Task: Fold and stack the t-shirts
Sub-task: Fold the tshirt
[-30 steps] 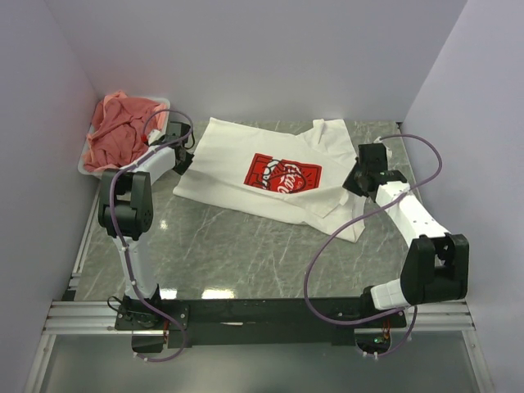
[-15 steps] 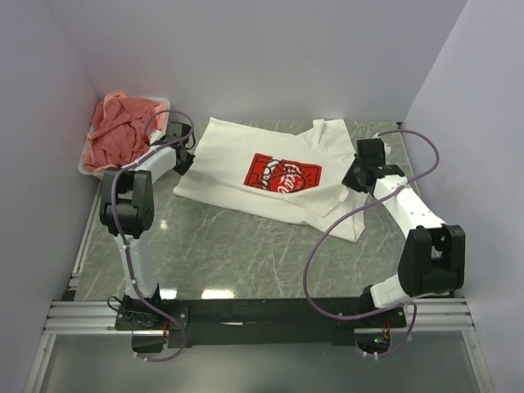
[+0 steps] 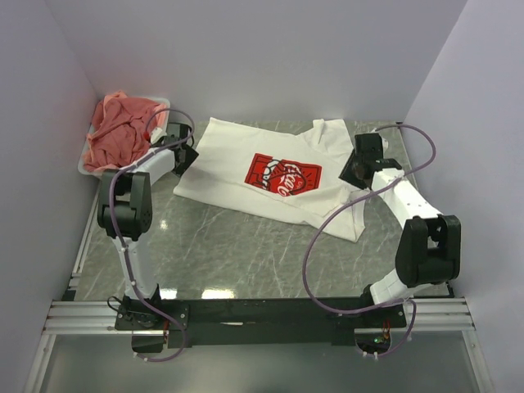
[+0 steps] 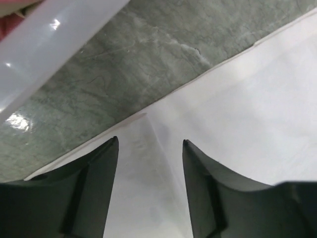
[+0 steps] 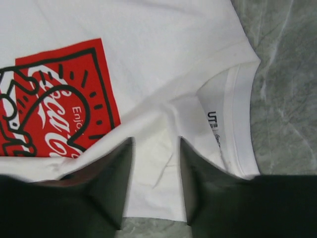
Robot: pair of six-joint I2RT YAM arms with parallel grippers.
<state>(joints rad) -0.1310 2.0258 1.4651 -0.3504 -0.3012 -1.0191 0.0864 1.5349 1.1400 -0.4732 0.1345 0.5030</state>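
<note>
on the grey marbled table (image 3: 237, 246), the white t-shirt (image 3: 237, 160) lies spread out flat in the middle, its red print (image 3: 282, 174) facing up, with a few folds along its near right side. at the far left corner, well apart from the right arm, a heap of pink t-shirts (image 3: 123, 131) sits crumpled in a white tub (image 3: 85, 166). the left claw (image 4: 148, 144) is low over the left edge of the white shirt, just beside the tub; its fingers (image 4: 94, 188) are spread apart, and a corner of the cloth shows between them, with bare table and the tub's wall beyond. whether the tips touch the cloth cannot be told. the right claw (image 5: 154, 144) is at the shirt's right side, also spread apart and holding nothing, with a wrinkled bit of white cloth showing between its dark fingers (image 5: 109, 183). in the right wrist view the print lies to the left of the fingers, and the collar (image 5: 237, 114) with its small label (image 5: 214, 119) lies just to their right.
</note>
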